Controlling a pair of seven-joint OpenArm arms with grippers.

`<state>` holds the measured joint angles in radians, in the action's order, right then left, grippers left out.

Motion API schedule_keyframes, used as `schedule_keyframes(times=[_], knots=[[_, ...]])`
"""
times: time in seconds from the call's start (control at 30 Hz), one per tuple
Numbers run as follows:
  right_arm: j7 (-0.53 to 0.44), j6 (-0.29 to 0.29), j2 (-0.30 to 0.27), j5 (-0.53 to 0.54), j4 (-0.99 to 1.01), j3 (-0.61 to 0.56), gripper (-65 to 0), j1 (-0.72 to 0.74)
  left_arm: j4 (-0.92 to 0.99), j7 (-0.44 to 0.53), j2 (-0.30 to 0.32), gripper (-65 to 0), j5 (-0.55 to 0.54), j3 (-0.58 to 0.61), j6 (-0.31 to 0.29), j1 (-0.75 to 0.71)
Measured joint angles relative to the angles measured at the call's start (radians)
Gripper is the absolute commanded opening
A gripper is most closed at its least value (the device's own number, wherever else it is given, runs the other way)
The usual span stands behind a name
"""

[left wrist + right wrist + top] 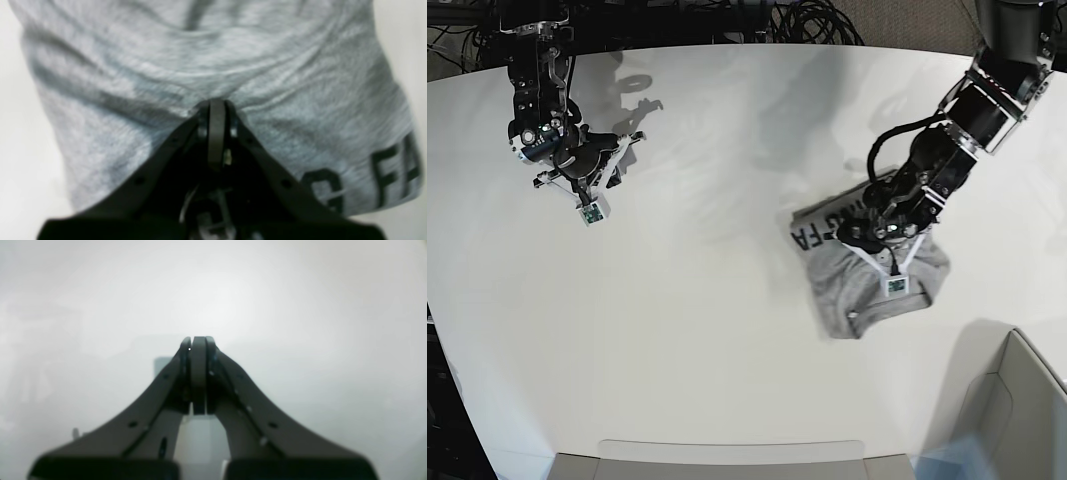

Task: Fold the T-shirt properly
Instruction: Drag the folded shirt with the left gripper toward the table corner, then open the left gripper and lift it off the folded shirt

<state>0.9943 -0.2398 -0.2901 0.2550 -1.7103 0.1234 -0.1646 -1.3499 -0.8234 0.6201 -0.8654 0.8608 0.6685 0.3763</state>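
The T-shirt (867,285) is seen bunched into a rumpled, partly folded heap on the white table (727,330), toward the side of the base view where the left arm works, with a strip of black block lettering (827,222) exposed along its far edge. The left gripper (889,258) is pressed down onto the heap, and in the left wrist view its jaws are brought together on a pinch of grey fabric (217,103), creases being drawn toward the tips; more lettering (393,173) is shown at the lower corner of that view. The right gripper (587,190) is held over bare table at the opposite side of the base view, well apart from the garment. In the right wrist view its jaws (198,343) are seen clenched together with nothing between them, only pale blurred tabletop lying beyond
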Motion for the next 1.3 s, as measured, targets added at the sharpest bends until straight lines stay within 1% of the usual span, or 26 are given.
schedule_keyframes(times=[0.1, 0.23, 0.37, 0.43, 0.53, 0.57, 0.63, 0.73, 0.83, 0.9, 0.97, 1.03, 1.1, 1.2, 1.23, 1.3], knots=[[0.000, 0.000, 0.000, 0.000, 0.000, 0.000, -65.0, -0.002, 0.031, 0.025, 0.045, -65.0, -0.002, -0.014, 0.000, -0.003], [0.000, 0.000, 0.000, 0.000, 0.000, 0.000, -65.0, -0.002, 0.088, 0.068, 0.080, -65.0, -0.002, -0.026, -0.046, -0.004], [0.000, 0.000, 0.001, 0.000, 0.000, -0.005, -65.0, -0.001, 0.084, 0.069, 0.093, -65.0, 0.010, -0.026, -0.042, -0.005], [0.000, 0.000, 0.001, 0.000, 0.000, -0.006, -65.0, -0.002, 0.055, 0.061, 0.089, -65.0, 0.046, -0.025, -0.037, -0.008], [0.000, 0.000, 0.001, 0.000, -0.010, -0.006, -65.0, -0.001, 0.007, 0.023, 0.077, -65.0, 0.172, 0.004, -0.028, -0.023], [0.003, 0.000, 0.002, 0.000, -0.023, -0.006, -65.0, -0.002, -0.005, -0.009, 0.075, -65.0, 0.217, 0.012, -0.026, -0.024], [0.004, 0.000, 0.002, 0.002, -0.044, -0.006, -65.0, -0.001, -0.023, -0.055, 0.070, -65.0, 0.238, -0.002, -0.026, -0.026], [0.004, 0.000, 0.002, 0.002, -0.066, -0.006, -65.0, -0.001, -0.080, -0.093, 0.069, -65.0, 0.216, -0.081, -0.029, -0.042], [-0.004, 0.000, 0.003, -0.002, -0.108, -0.007, -65.0, 0.001, -0.208, -0.121, 0.066, -65.0, 0.202, -0.236, -0.030, -0.093], [-0.056, 0.000, 0.007, -0.003, -0.162, -0.005, -65.0, -0.005, -0.314, -0.118, 0.059, -65.0, 0.198, -0.368, -0.033, -0.134], [-0.103, 0.002, 0.029, -0.001, -0.225, 0.002, -65.0, -0.019, -0.408, -0.100, 0.059, -65.0, 0.208, -0.491, -0.033, -0.166], [-0.146, 0.000, 0.040, 0.003, -0.294, -0.001, -65.0, -0.057, -0.485, -0.092, 0.032, -65.0, 0.224, -0.609, -0.028, -0.201], [-0.186, -0.006, 0.052, 0.005, -0.332, -0.001, -65.0, -0.094, -0.538, -0.090, 0.002, -65.0, 0.226, -0.690, -0.029, -0.264], [-0.222, -0.002, 0.058, -0.002, -0.334, 0.001, -65.0, -0.148, -0.597, -0.090, -0.047, -65.0, 0.204, -0.750, -0.033, -0.403], [-0.252, 0.001, 0.055, -0.002, -0.334, 0.002, -65.0, -0.175, -0.616, -0.074, -0.060, -65.0, 0.199, -0.760, -0.035, -0.456], [-0.306, 0.002, 0.058, -0.001, -0.335, 0.004, -65.0, -0.228, -0.654, 0.042, -0.061, -65.0, 0.194, -0.774, -0.033, -0.562]])
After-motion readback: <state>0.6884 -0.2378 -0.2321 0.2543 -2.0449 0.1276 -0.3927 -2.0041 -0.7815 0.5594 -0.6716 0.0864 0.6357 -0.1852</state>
